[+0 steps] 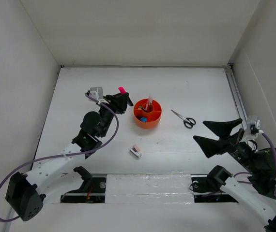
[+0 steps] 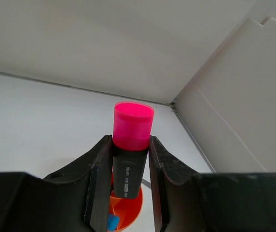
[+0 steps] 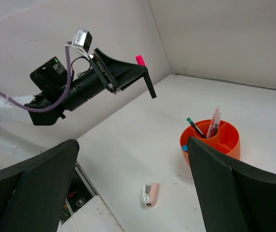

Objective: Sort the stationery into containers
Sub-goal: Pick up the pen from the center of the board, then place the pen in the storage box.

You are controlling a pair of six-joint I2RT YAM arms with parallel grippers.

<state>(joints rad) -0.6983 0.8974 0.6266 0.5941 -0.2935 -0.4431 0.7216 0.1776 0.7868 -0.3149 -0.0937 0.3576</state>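
The left gripper (image 1: pixel 120 100) holds a black marker with a pink cap (image 2: pixel 133 126). Its jaws are closed narrowly on the black body, and the cap sticks out beyond the fingertips. It hangs in the air just left of the orange organiser (image 1: pixel 145 123), not touching it. A pink pen (image 1: pixel 149 102) and a thin pen (image 3: pixel 194 126) stand in the organiser. The right gripper (image 1: pixel 217 135) has its jaws wide apart and holds nothing. The scissors (image 1: pixel 184 118) lie on the table (image 1: pixel 80 87) to the right of the organiser. A small pink-white stapler (image 1: pixel 136 151) lies in front of it.
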